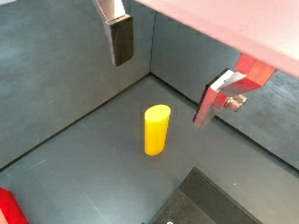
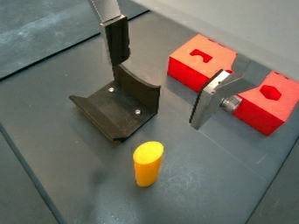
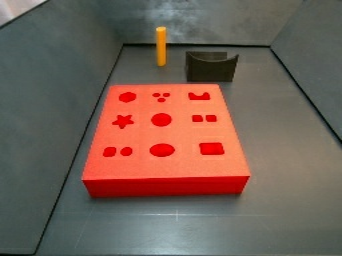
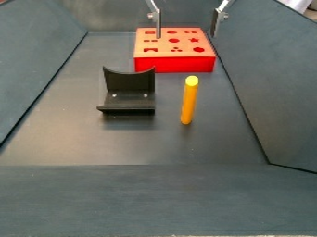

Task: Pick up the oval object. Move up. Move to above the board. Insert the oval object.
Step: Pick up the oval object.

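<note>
Standing upright on bare floor: oval object (image 4: pixel 190 99), beside fixture (image 4: pixel 126 90), apart from board (image 3: pixel 164 140), free for a grasp. Hovering well above: gripper (image 2: pixel 158 77), fingers (image 2: pixel 118 42) spread wide, holding nothing, ready to straddle peg.

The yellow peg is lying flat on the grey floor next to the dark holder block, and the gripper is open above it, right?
Not quite. The smooth orange-yellow peg is standing upright on the grey floor, not lying flat; a side view shows this clearly. The rest holds: it stands beside the dark grey holder block, and the silver two-finger gripper hangs open above it, holding nothing.
</note>
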Available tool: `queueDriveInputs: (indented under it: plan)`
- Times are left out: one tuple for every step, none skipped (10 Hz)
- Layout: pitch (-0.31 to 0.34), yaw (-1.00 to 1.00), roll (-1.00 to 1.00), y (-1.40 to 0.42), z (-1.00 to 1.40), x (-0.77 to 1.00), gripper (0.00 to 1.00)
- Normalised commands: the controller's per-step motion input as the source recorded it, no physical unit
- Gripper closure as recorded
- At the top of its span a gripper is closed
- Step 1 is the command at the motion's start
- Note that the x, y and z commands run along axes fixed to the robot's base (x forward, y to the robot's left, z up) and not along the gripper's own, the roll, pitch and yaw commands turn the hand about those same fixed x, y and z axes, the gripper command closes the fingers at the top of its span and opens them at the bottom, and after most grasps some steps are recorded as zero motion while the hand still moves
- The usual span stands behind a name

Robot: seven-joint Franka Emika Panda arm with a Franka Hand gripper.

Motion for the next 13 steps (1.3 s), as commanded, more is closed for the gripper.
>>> queueDriveInputs:
  plan:
    - [0.0,-0.29,0.0,0.06,0.0,-0.24,0.0]
    - [0.101,-0.83,0.0,0.14,0.0,0.05,0.0]
    - [0.003,-0.98,0.0,0.0,0.0,0.01,0.0]
    - [0.031,-0.89,-0.02,0.0,-0.01,0.11,0.0]
    - [0.014,0.0,-0.04,0.04,0.0,0.01,0.0]
    - [-0.123,0.0,0.0,0.43,-0.75,-0.11,0.0]
    - [-0.13,0.0,0.0,0.66,-0.91,-0.04,0.0]
    - [-0.053,0.11,-0.1,0.64,-0.9,0.15,0.0]
    - [-0.059,0.07,-0.2,0.43,-0.78,0.19,0.0]
    - [-0.044,0.0,-0.14,0.0,-0.82,0.41,0.0]
    - [-0.056,-0.17,-0.16,-0.1,-0.75,0.47,0.0]
    - [-0.103,-0.27,-0.21,-0.12,-0.57,0.34,0.0]
    - [-0.091,-0.08,-0.08,-0.06,-0.3,0.13,0.0]
